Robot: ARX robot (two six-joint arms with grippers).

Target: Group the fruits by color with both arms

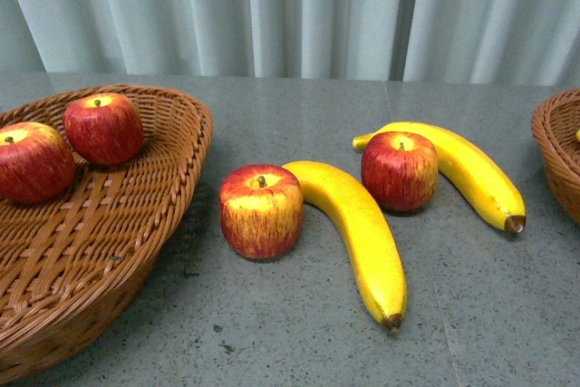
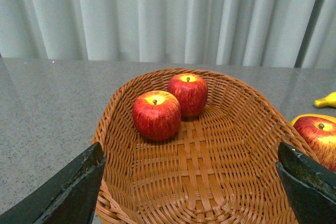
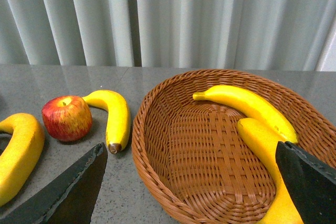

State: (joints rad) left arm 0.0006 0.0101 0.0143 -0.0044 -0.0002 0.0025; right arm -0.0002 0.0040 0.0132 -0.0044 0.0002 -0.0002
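- Fruits not yet sorted lie on the desk (image 1: 272, 342) in the middle of the front frame. A near apple (image 1: 261, 212) touches a near banana (image 1: 358, 233), and right of them a far apple (image 1: 400, 170) rests against a far banana (image 1: 471, 174).
- The near banana's long axis runs from frame centre down toward the lower right, brown tip nearest the camera. The far banana runs from centre to right, its brown tip pointing at the right basket (image 1: 557, 147).
- The left basket (image 1: 109, 251), filling the lower left of the frame, holds two red apples (image 1: 103, 128). The right basket, seen from the right wrist, holds two bananas (image 3: 247, 103).
- The left end effector (image 2: 190, 156) faces the left basket, jaws spread wide and holding nothing. The near apple shows just past that basket's rim, so the left arm looks the nearer one for it.
- The right end effector (image 3: 191, 153) is likewise spread and empty, facing the right basket. The far banana lies just outside that rim, so I judge it the right arm's likely pick, best taken across its length.
- Neither arm shows in the front view.
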